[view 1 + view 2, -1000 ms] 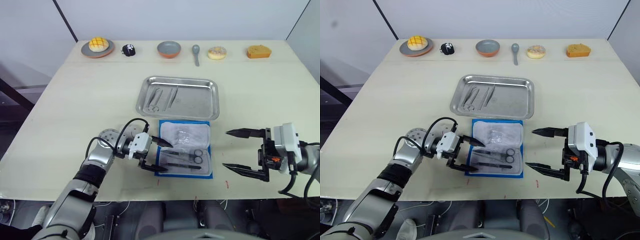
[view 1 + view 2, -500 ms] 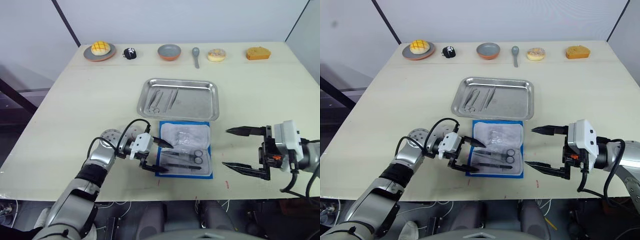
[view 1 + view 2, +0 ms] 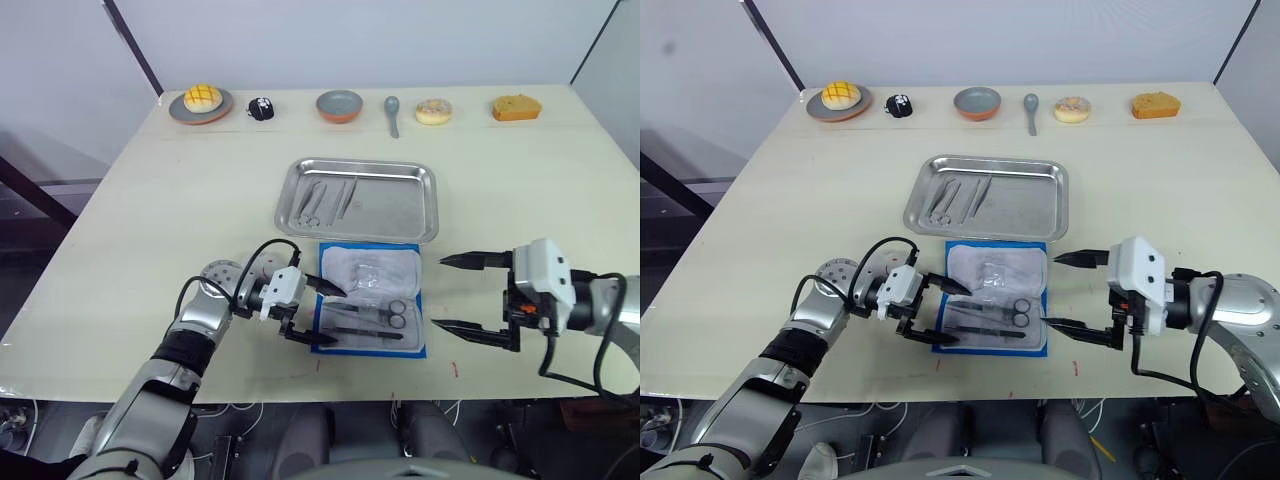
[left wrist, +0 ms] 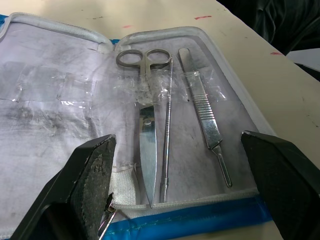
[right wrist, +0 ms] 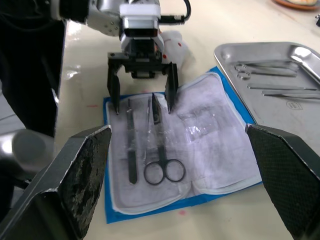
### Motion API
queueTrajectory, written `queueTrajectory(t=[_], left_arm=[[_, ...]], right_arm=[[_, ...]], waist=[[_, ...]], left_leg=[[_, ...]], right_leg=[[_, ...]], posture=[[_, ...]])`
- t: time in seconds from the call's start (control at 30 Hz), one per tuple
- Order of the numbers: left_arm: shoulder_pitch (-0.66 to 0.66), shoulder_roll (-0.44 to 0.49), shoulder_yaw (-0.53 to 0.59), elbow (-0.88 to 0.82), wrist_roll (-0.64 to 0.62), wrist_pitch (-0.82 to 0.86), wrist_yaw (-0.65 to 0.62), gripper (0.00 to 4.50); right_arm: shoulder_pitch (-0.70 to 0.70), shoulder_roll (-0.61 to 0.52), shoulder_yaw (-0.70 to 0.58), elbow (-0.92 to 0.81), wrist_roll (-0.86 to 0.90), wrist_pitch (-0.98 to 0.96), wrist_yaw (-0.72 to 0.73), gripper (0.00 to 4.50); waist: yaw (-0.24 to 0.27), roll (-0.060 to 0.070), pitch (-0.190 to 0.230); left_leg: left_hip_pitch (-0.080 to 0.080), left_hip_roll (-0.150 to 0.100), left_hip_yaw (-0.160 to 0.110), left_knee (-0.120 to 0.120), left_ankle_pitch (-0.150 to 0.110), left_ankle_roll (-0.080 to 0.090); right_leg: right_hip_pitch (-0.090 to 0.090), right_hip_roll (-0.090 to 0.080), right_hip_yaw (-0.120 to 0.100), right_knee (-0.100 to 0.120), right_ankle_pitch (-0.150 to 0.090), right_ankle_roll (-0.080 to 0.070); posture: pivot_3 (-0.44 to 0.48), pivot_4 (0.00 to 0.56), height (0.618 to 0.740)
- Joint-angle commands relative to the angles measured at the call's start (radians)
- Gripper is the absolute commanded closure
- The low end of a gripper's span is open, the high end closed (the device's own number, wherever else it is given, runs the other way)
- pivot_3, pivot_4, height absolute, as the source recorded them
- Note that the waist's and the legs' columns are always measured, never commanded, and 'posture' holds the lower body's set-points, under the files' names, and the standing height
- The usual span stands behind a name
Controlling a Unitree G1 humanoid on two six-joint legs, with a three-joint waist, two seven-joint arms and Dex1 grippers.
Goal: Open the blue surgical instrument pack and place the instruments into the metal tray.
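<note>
We see the blue surgical instrument pack (image 3: pixel 371 297) lying unfolded, our left claw (image 3: pixel 320 312) released over its edge, right claw (image 3: pixel 462 294) released beside it.

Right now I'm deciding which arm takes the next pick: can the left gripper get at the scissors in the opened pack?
Probably yes. The left gripper is open at the blue surgical instrument pack's edge, the scissors lie uncovered between its fingers.

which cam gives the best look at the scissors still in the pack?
Left wrist view: the scissors lie large and unobstructed on the blue surgical instrument pack lining, rings and blades visible. Right wrist view shows them smaller, in front of the left gripper. Eye views show mainly the ring handles.
</note>
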Motion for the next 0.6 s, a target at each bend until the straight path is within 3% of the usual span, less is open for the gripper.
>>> queueTrajectory(t=[0.03,0.6], left_arm=[[0.042,0.000,-0.041,0.069,0.092,0.006,-0.005,0.29],[0.052,-0.005,-0.039,0.063,0.094,0.009,-0.006,0.29]], right_arm=[[-0.034,0.008,0.029,-0.013,-0.036,0.004,-0.020,0.00],[-0.225,0.132,0.361,0.088,-0.305,0.139,-0.149,0.00]], waist=[[0.000,0.000,0.000],[-0.001,0.002,-0.002]], left_leg=[[0.000,0.000,0.000,0.000,0.000,0.000],[0.000,0.000,0.000,0.000,0.000,0.000]], right_leg=[[0.000,0.000,0.000,0.000,0.000,0.000],[0.000,0.000,0.000,0.000,0.000,0.000]], posture=[[0.000,0.150,0.732],[0.000,0.150,0.732]])
